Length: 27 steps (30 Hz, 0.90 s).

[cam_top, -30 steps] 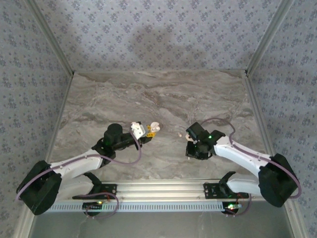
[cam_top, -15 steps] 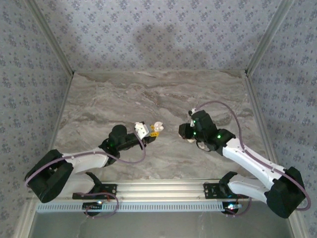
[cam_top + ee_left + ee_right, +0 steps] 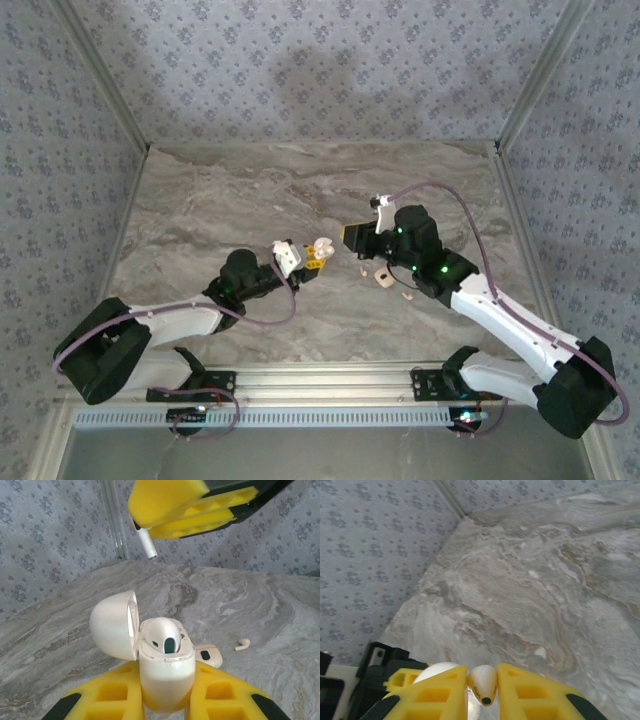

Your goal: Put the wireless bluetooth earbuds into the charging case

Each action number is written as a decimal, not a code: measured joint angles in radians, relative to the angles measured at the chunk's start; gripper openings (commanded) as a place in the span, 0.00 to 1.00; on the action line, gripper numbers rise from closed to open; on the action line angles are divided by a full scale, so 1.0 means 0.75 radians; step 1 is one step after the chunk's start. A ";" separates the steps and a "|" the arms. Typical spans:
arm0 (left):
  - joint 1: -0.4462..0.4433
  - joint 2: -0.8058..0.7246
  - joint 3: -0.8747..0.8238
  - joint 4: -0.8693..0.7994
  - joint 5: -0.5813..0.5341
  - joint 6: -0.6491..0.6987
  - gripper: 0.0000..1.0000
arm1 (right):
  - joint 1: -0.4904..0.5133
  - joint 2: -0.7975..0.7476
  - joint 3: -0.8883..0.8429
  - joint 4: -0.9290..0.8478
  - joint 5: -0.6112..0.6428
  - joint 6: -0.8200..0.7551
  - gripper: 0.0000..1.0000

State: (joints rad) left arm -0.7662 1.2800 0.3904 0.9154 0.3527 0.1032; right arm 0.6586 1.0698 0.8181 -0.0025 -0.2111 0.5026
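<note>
You are at the second insertion. Your left tool point(image 3: 167, 692) pinches the case point(image 3: 166, 672) by its lower body and holds it upright. The lid point(image 3: 112, 625) is swung open to the left in the left wrist view. A seated bud point(image 3: 162, 634) sits in the case with its dark patch facing the camera. You cannot tell from here whether the socket beside it is free, though the task suggests it is.

Your right tool point(image 3: 353, 238) hangs above and just beyond the case, pressed onto the held bud point(image 3: 483, 682). In the left wrist view the held bud's stem points down from the yellow pads, tilted a little toward the case. The two tools are near each other but apart, and the held bud is clear of both lid and case.

The next move likely calls for a slow descent, stem first. Line the stem up with the open socket before you go down, and stay clear of the lid on one side and the seated bud on the other. Hold the case steady. Spread the right tool only once the held bud sits down into the case.

On the surface beyond the case lie a squarish white case-like piece point(image 3: 209, 655) and loose earbuds. Judge later whether any of these belongs in the case.
</note>
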 measured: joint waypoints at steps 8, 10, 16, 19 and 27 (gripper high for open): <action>0.000 0.002 0.003 0.032 -0.013 -0.026 0.10 | 0.035 0.034 -0.006 0.119 -0.075 -0.004 0.22; 0.000 0.002 0.003 0.037 -0.014 -0.034 0.11 | 0.042 0.044 -0.006 0.130 -0.089 -0.004 0.22; 0.000 0.002 0.003 0.042 -0.033 -0.045 0.10 | 0.054 0.056 -0.012 0.156 -0.110 -0.004 0.23; 0.000 0.002 0.003 0.042 -0.038 -0.051 0.10 | 0.054 0.057 -0.021 0.163 -0.114 -0.004 0.23; 0.000 0.002 0.003 0.044 -0.047 -0.056 0.10 | 0.060 0.058 -0.047 0.170 -0.124 -0.003 0.22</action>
State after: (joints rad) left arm -0.7662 1.2812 0.3923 0.9482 0.3176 0.0608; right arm 0.7036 1.1133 0.7830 0.1249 -0.3038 0.5003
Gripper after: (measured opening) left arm 0.195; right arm 0.225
